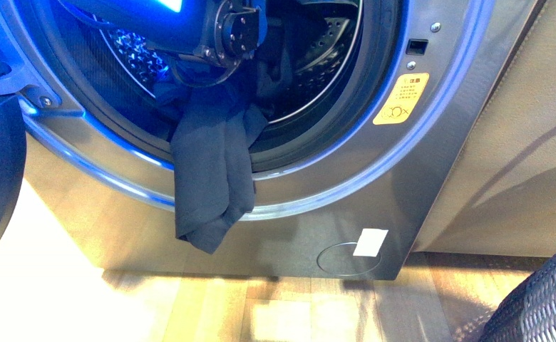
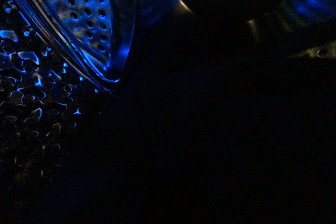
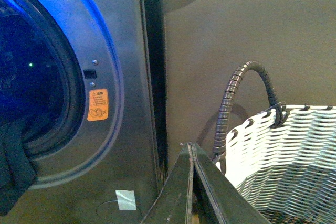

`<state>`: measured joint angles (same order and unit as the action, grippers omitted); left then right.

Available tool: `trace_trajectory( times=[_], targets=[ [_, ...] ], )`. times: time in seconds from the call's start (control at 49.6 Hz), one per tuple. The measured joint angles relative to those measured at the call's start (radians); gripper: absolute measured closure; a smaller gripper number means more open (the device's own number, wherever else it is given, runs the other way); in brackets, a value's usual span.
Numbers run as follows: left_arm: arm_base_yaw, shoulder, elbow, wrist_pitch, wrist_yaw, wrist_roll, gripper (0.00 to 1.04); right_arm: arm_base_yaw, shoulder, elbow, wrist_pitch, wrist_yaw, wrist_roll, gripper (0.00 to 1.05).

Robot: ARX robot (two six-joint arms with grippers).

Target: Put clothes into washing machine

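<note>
**Gripper in the drum, garment half out**

The left gripper [image 1: 236, 32] reaches inside the silver-grey front-loading washing machine [image 1: 375, 178]; whether it grips anything cannot be told. The right gripper [image 3: 192, 182] is closed, empty. The dark charcoal clothes [image 1: 214, 171] drape over the porthole lip; withdrawing could drag them out.

The washing machine [image 1: 403, 185] is silver-grey with a blue glow, a yellow sticker [image 1: 401, 99] and a shiny drum [image 1: 325, 50] full of holes. The clothes [image 1: 214, 171] are dark grey. The basket [image 3: 289, 156] is white and woven.
</note>
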<state>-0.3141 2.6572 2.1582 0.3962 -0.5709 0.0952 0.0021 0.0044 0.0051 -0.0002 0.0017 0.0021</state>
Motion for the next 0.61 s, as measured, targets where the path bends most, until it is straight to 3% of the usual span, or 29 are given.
trace_trajectory(
  times=[0.383,0.605],
  targets=[
    [0.018,-0.069,-0.187,0.072,0.053,-0.039,0.07,0.000,0.000,0.000,0.000,0.000,0.000,1.02],
    [0.019,-0.262,-0.455,0.221,0.085,-0.060,0.06,0.000,0.000,0.000,0.000,0.000,0.000,1.02]
  ],
)
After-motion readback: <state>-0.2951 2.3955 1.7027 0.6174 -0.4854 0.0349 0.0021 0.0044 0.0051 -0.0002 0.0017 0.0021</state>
